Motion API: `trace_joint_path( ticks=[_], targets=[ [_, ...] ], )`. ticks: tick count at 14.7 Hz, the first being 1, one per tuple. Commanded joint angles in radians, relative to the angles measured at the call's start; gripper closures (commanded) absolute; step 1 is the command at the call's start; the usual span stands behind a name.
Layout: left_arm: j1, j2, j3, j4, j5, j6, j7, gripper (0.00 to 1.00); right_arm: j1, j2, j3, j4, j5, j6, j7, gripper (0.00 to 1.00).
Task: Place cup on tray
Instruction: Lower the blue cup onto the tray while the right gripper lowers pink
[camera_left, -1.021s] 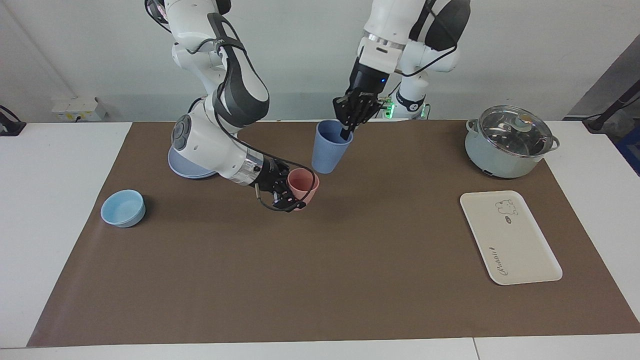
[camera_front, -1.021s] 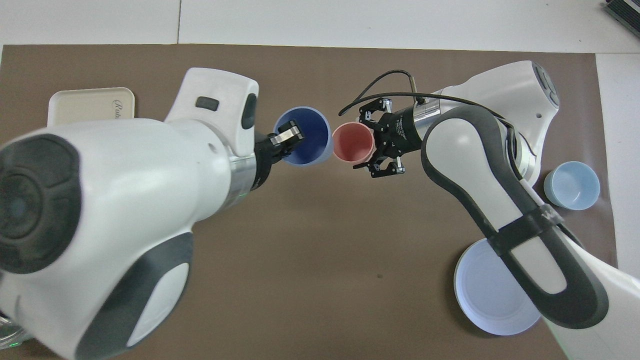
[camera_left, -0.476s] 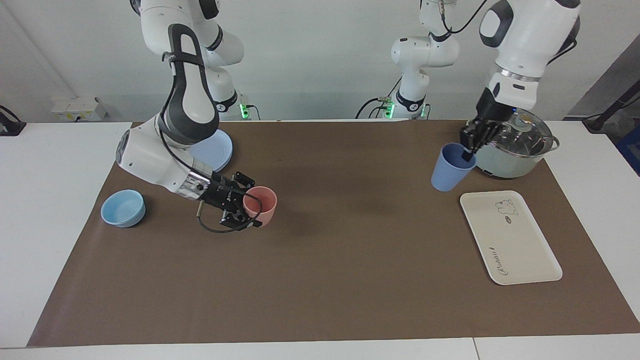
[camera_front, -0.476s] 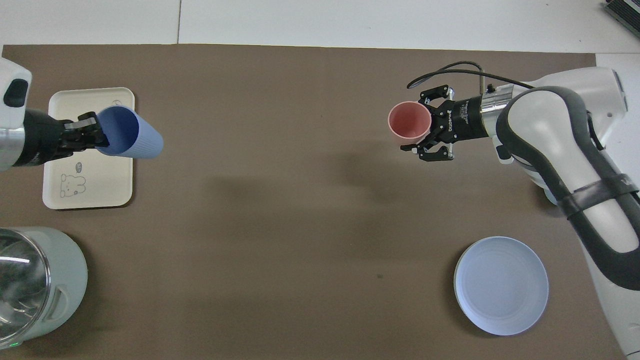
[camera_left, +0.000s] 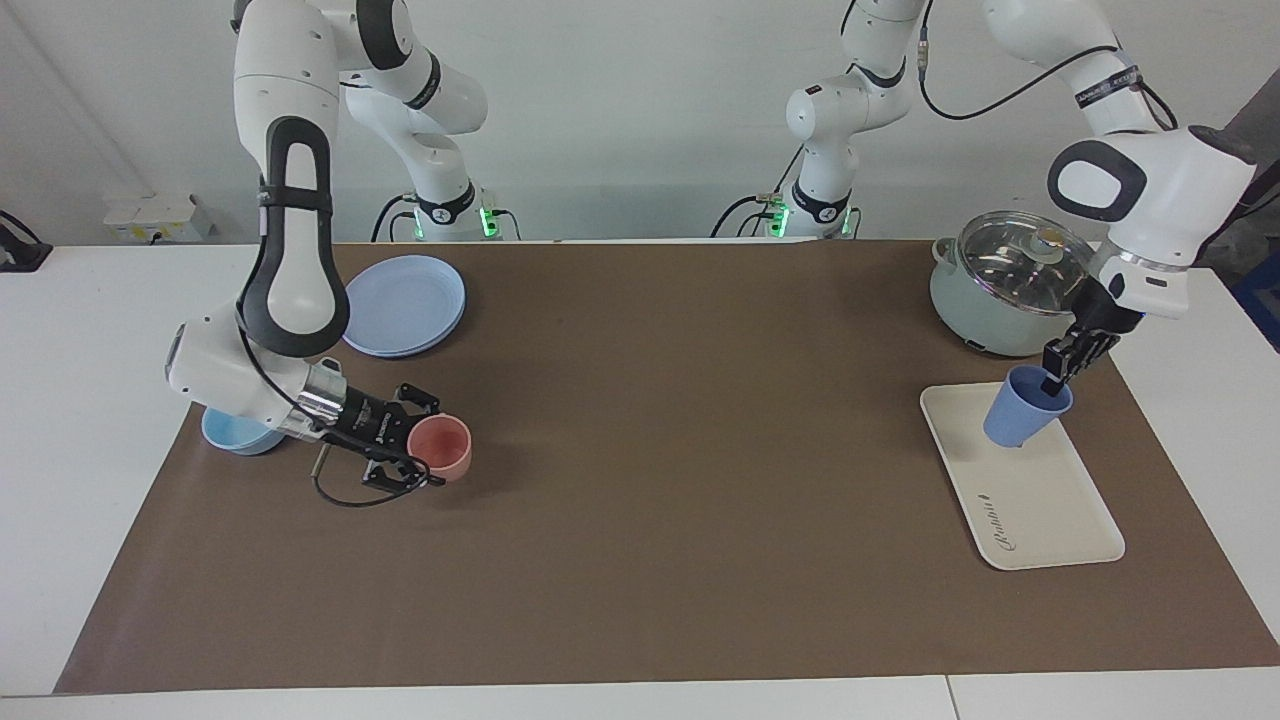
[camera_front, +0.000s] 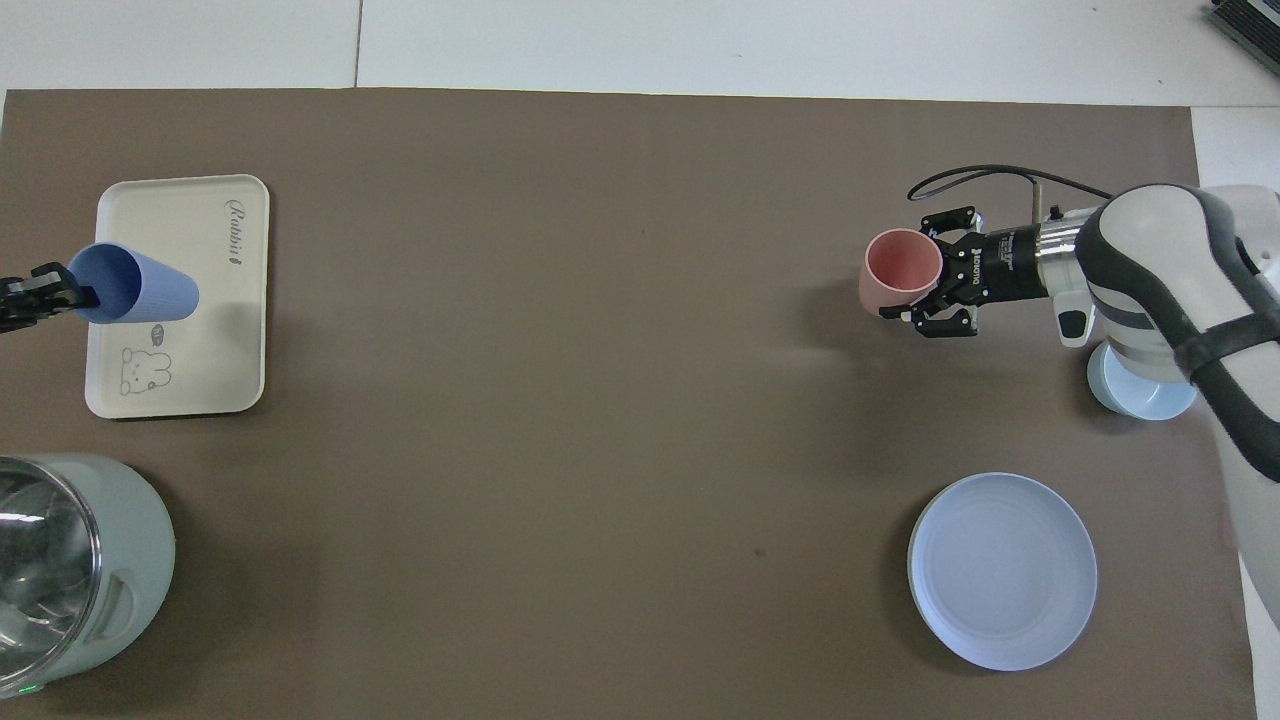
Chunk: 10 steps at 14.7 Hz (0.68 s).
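The left gripper (camera_left: 1060, 376) gripped the rim of the cup (camera_left: 1022, 407), one finger inside the mouth and one outside, and held it tilted over the tray (camera_left: 1040, 500), above the middle of the tray. Whether the cup's base touched the tray surface could not be told from either view. In the overhead view the cup (camera_front: 135, 287) overlapped the tray's (camera_front: 215, 300) edge toward the left arm's end of the table, with the drawn animal just beside it and the script lettering at the tray's farther end.

The right gripper (camera_left: 415, 450) was clamped on the wall of the salmon-pink tumbler (camera_left: 440, 447), which was low over the brown mat (camera_left: 640, 560) toward the right arm's end of the table; contact between tumbler and mat could not be judged. The light-blue bowl (camera_left: 232, 437) lay partly hidden under the right arm's wrist, beside the tumbler. The round pale-blue plate (camera_left: 405, 303) lay nearer to the robots than the bowl. A lidded pot (camera_left: 1010, 285) stood nearer to the robots than the tray, at the left arm's end of the table.
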Motion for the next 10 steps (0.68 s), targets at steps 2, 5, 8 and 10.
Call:
trace_joint_path(
  ticks=[2,5,8,10],
  targets=[
    [0.043,0.075,-0.017,-0.005,-0.124,0.106,0.162,1.00,-0.069,0.039,0.011,0.005,0.032,-0.014,-0.112,1.00],
    [0.050,0.092,-0.017,-0.011,-0.127,0.114,0.205,1.00,-0.087,0.043,0.010,0.000,0.023,-0.011,-0.149,1.00],
    [0.047,0.095,-0.018,-0.038,-0.129,0.149,0.222,0.12,-0.106,0.037,0.010,-0.026,0.024,-0.005,-0.248,1.00],
    [0.047,0.083,-0.017,-0.009,-0.127,0.103,0.222,0.00,-0.110,0.034,0.008,-0.027,0.024,-0.005,-0.266,0.72]
  ],
)
